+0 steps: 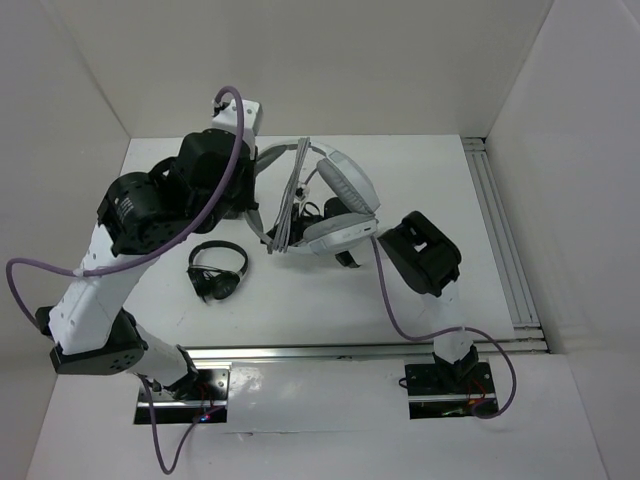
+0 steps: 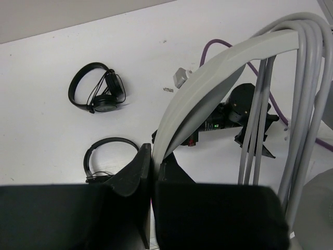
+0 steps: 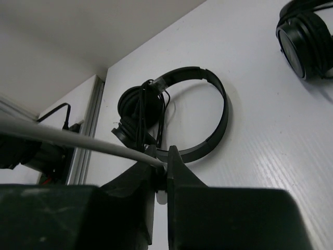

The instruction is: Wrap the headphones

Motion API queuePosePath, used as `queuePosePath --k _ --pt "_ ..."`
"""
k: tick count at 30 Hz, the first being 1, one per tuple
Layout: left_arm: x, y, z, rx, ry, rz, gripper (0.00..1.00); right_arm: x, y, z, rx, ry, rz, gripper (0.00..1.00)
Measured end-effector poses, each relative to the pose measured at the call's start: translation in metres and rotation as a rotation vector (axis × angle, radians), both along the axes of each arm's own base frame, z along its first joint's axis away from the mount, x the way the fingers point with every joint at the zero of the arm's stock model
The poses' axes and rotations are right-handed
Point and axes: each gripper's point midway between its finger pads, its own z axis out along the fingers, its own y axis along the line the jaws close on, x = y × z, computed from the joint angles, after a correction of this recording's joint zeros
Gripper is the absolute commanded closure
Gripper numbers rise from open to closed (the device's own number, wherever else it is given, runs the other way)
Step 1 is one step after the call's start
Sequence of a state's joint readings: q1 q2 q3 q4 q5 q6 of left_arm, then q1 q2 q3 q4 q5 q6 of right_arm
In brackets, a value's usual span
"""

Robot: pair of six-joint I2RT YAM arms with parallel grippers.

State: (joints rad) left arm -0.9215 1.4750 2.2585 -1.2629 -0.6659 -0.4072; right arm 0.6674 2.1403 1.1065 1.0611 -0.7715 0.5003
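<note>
Headphones position: the headphones (image 1: 345,190) are at worktop centre, slightly toward 12 o'clock. The headband (image 2: 208,83) is raised above the worktop (image 1: 430,170).
Left pincer: the left pincer (image 2: 152,166) is clamped tight on the headband edge.
Right pincer: the right pincer (image 3: 165,172) is pinched narrow on the thin grey cable (image 3: 78,141). The cable runs straight out of that view toward 9 o'clock.
Cable turns: several strands (image 2: 308,73) hang side by side over the headband.
Neighbouring items: the upper black headset (image 2: 106,100) and lower black headset (image 2: 104,141) lie on the worktop, apart from each other. The overhead view shows only one, at 8 o'clock of the headphones.
Obstructions: the left arm (image 1: 150,220) spans the 9 o'clock side. The right arm's purple lead (image 1: 384,292) loops at 5 o'clock of the headphones.
Edges: white walls (image 1: 300,60) stand at 9, 12 and 3 o'clock. An aluminium rail (image 1: 498,235) runs along the 3 o'clock edge and a second rail (image 1: 350,352) along 6 o'clock.
Open room: bare worktop lies between the headphones and the 3 o'clock rail, and toward 12 o'clock.
Hidden or cut off: overhead, the left arm covers its own pincer. In the right wrist view, one black headset is cut by the top right corner. Whether the ear cups touch the worktop cannot be told.
</note>
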Motion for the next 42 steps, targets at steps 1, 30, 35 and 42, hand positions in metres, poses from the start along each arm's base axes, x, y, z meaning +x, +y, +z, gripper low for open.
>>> queuePosePath --k 1,30,35,42 --pt "0.001 0.001 0.0 -0.004 0.0 0.008 1.0 0.001 0.001 0.003 0.017 -0.002 -0.002 0.95" --pt "0.119 0.093 -0.167 0.09 0.286 0.477 1.0 -0.211 -0.002 0.087 -0.011 -0.203 0.278 1.0" --pt "0.101 0.112 -0.225 0.182 0.41 0.471 1.0 -0.206 -0.001 0.112 -0.204 -0.336 0.148 1.0" --pt "0.072 0.096 -0.295 0.209 0.569 0.248 1.0 -0.188 -0.024 0.114 -0.523 -0.508 -0.047 1.0"
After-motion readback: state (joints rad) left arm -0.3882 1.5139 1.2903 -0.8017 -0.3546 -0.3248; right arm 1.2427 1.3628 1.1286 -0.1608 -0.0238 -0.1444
